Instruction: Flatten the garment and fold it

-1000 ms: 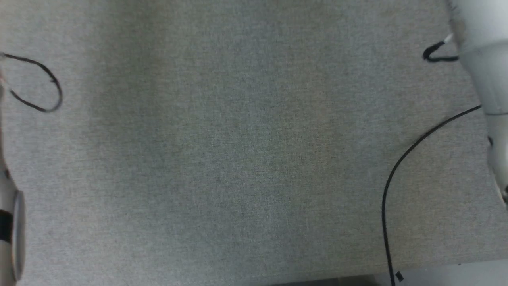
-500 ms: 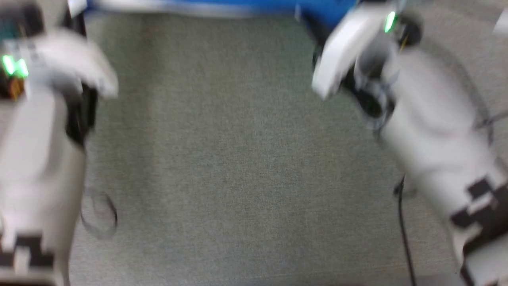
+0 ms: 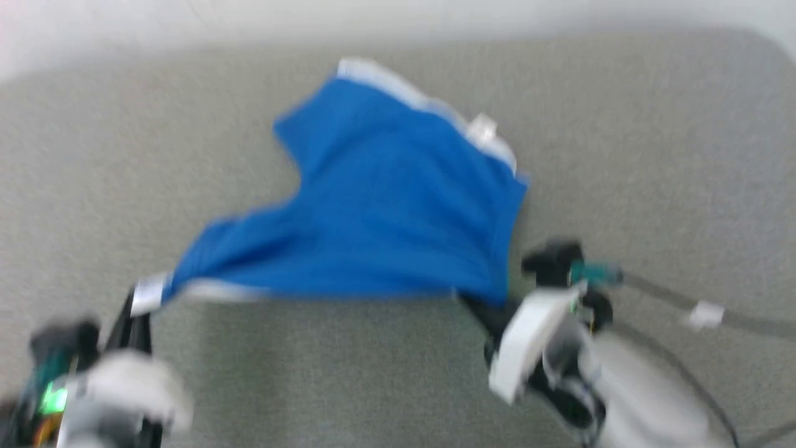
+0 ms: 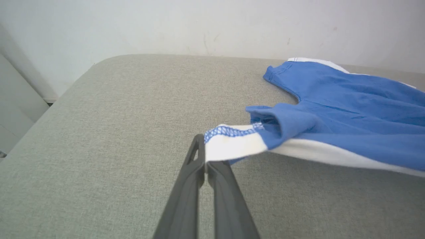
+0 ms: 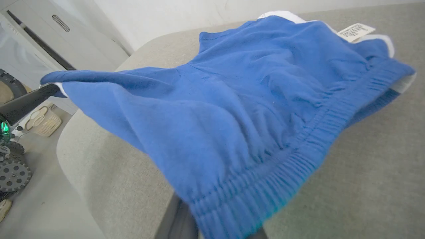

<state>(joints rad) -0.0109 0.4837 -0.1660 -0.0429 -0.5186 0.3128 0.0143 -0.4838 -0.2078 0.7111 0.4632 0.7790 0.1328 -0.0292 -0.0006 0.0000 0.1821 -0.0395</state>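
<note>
The garment (image 3: 385, 218), bright blue shorts with white stripes, was stretched in the air just above the far half of the grey bench (image 3: 622, 155). Its front edge was pulled into a taut line between the two arms, and its far part sagged back onto the cloth-covered top. A small white label (image 3: 482, 129) stuck up from the far right edge, next to a white stripe. The gathered waistband (image 5: 298, 159) ran down the right-hand side toward the robot. One leg opening lay open toward the far left, and the other leg was drawn out to the left. The left claw (image 4: 204, 156) had its two dark fingers pressed together on the white-striped hem corner of that leg, pinching it clear of the bench. The right claw (image 3: 479, 308) held the near end of the waistband. From its own wrist camera its fingers were mostly buried under the bunched elastic, so I could see little more than dark finger bases with fabric clamped between them. The head picture was blurred, and both wrists showed only as pale shapes with green lights. A pale wall (image 4: 166, 26) stood behind the bench. Off its left end, down on the floor, were a woven basket (image 5: 43, 121) and a small toothed wheel (image 5: 13, 174).
</note>
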